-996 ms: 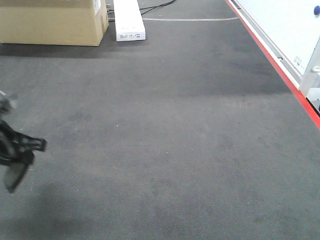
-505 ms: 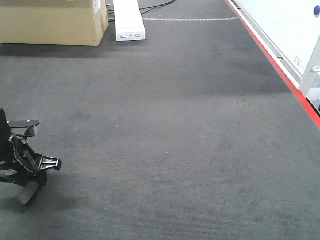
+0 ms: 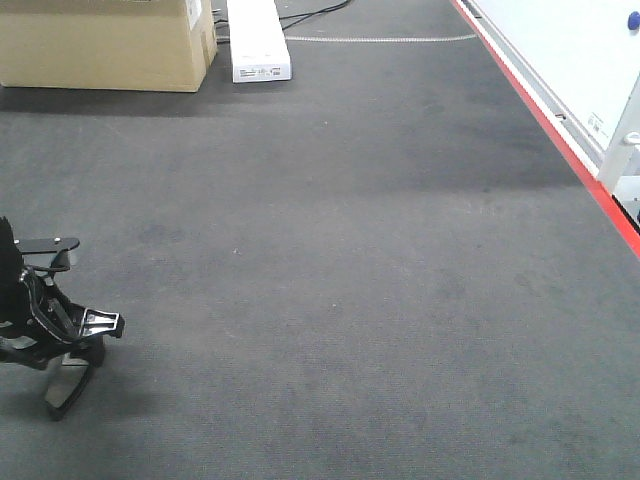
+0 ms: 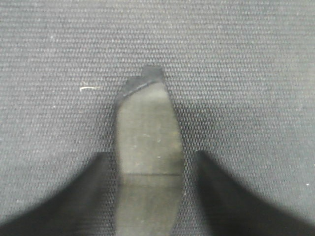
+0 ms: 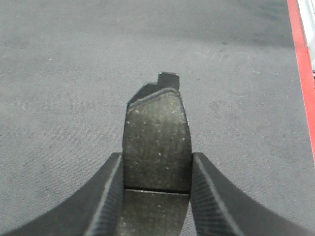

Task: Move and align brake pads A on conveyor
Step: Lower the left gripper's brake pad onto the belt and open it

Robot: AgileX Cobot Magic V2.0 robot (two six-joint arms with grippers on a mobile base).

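My left tool [image 4: 153, 162] has come down. A second ago it was higher up and blurry from moving fast. Half a second ago it was already low, and now it sits almost in the same spot, on the near left part of the conveyor [image 3: 380, 250], far from the red strip [image 3: 560, 130] on the other edge.

In the left wrist view the first brake pad [image 4: 147, 142] is right down by the conveyor, grey face toward the camera. I can see a thin bit of conveyor between the pad and each finger, more on one side. So I think my left tool has let go and its fingers are a little apart. I think this pad is now put down, but I cannot tell if it lies fully flat.

My right tool [image 5: 156, 167] is different. Its two fingers press on both sides of the second brake pad [image 5: 157, 132], clamped tight, and it hangs up above the conveyor, with the red strip off to one side.

I see no other pads on the conveyor in the front view. So I think the job is just starting. Next I should lift my left tool away gently, so I do not bump the pad crooked, and then bring the second pad down beside it in a neat line.
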